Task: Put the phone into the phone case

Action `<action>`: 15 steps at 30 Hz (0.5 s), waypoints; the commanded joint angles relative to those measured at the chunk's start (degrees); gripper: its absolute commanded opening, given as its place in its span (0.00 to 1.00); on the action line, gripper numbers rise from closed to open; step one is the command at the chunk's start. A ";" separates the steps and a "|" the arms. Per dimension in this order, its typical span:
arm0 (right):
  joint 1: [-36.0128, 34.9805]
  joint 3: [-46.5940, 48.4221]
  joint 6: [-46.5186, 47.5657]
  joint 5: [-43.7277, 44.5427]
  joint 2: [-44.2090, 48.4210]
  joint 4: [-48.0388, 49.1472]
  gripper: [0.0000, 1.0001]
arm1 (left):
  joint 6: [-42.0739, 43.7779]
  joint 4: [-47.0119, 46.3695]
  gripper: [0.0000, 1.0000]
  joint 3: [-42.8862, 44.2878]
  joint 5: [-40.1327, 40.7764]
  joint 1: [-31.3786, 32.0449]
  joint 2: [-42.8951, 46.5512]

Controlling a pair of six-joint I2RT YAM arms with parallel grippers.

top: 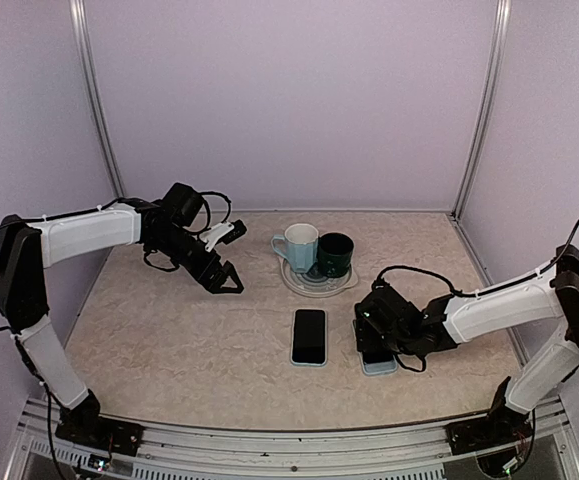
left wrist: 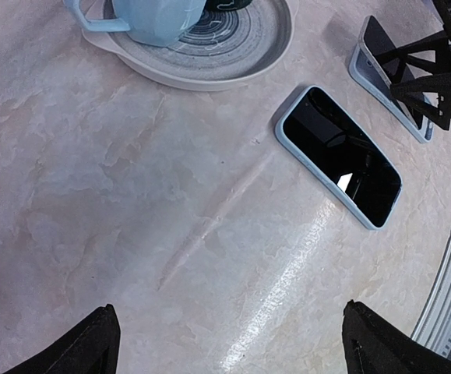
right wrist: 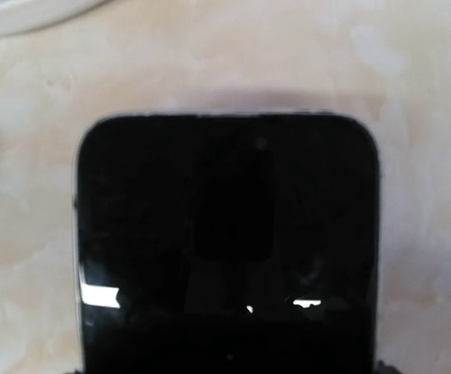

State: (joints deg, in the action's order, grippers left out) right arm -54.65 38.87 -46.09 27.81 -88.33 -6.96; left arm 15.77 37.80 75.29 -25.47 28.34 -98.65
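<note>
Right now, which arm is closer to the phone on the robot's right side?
Right. The right end effector sits directly over that phone; the left end effector hangs well away, beyond the other phone, near the plate.

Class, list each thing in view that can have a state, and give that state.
Left end effector: open, empty.
Right end effector: over right phone, grip unclear.
Right phone: screen up.
Middle phone: flat, screen up.
Blue mug: upright on plate.
Green mug: upright on plate.

Dark phone [right wrist: 225, 234] on light-blue case [top: 379, 366]
</note>
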 commanded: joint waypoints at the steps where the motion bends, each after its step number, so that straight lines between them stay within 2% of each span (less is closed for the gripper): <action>1: -2.69 1.02 -3.95 -0.19 0.70 -6.55 0.46 | 0.91 0.49 0.98 1.09 -0.89 0.14 -0.31; 12: -10.06 2.65 -11.56 -0.78 -0.84 -13.00 0.46 | 1.04 0.45 0.98 1.27 -1.73 0.12 -0.65; 15: -11.02 4.58 -11.57 -2.54 -1.97 -14.56 0.52 | 1.11 0.78 0.98 2.13 -2.02 0.23 -1.07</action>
State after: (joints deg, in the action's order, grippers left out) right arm -64.03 41.28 -55.05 28.16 -88.68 -16.73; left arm 16.03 37.93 75.29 -25.96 28.34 -98.67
